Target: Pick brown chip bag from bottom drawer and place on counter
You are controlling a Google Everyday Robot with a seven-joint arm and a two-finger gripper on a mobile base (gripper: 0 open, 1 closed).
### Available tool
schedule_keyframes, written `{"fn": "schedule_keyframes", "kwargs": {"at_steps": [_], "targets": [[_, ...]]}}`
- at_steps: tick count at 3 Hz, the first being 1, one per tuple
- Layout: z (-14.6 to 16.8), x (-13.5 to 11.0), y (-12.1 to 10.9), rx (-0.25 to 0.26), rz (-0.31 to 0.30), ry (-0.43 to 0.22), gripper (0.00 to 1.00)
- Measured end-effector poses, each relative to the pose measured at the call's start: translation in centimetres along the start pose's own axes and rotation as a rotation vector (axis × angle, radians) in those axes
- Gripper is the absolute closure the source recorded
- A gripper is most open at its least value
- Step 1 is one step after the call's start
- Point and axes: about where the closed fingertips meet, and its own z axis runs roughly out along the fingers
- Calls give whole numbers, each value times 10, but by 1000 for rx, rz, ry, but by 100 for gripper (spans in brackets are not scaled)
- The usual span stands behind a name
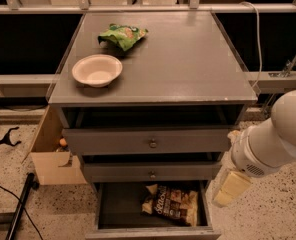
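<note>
The brown chip bag (174, 205) lies flat in the right half of the open bottom drawer (119, 210), with its white lettering facing up. The grey counter (188, 59) tops the cabinet. My gripper (231, 188) hangs from the white arm at the lower right. It is outside the cabinet, just right of the bottom drawer and a little above the bag. It holds nothing that I can see and is apart from the bag.
A white bowl (97, 70) and a green snack bag (123, 35) sit on the counter's left side. Two shallower drawers with knobs (152, 143) are above the bottom one. A cardboard box (50, 159) stands left of the cabinet, with a black pole (18, 209) on the floor.
</note>
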Motion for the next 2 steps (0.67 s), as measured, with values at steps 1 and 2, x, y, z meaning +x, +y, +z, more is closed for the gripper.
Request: {"fn": "schedule_keyframes", "kwargs": {"at_steps": [1, 2], "targets": [[27, 4, 6, -11, -5, -1, 0], [61, 10, 11, -9, -13, -23, 0]]}}
